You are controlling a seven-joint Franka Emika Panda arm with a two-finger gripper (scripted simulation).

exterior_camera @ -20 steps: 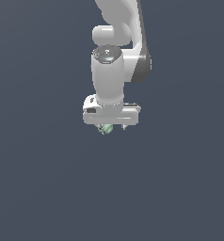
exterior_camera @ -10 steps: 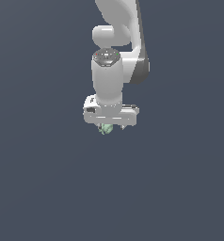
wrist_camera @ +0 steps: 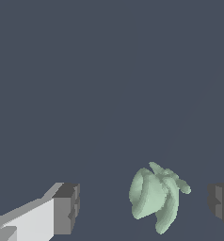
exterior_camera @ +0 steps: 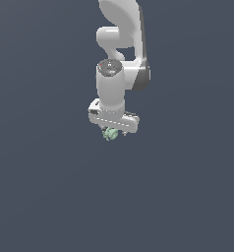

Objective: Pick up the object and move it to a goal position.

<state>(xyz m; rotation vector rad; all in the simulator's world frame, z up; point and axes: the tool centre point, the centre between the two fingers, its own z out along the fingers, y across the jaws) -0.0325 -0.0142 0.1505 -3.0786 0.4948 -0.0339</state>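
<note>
The white gripper (exterior_camera: 112,132) is seen in the exterior view hanging from the upright Panda arm (exterior_camera: 120,54), pointed downward over a plain dark grey ground (exterior_camera: 50,197). In the wrist view (wrist_camera: 144,207) its two dark-padded fingertips (wrist_camera: 67,208) are shown set wide apart, and a clear gap is visible between each pad and the object (wrist_camera: 156,197). The jaws are therefore spread and nothing is clamped between them. The object, a pale mint-green lumpy thing with folded, leaf-like lobes, is found between the fingertips, nearer to the pad seen at the frame's edge than to the one on the white finger. In the exterior view the object (exterior_camera: 109,133) is seen just beneath the gripper's body, partly hidden by it, and much smaller than it. Whether the object rests on the ground or is lifted off it cannot be told from either view.
</note>
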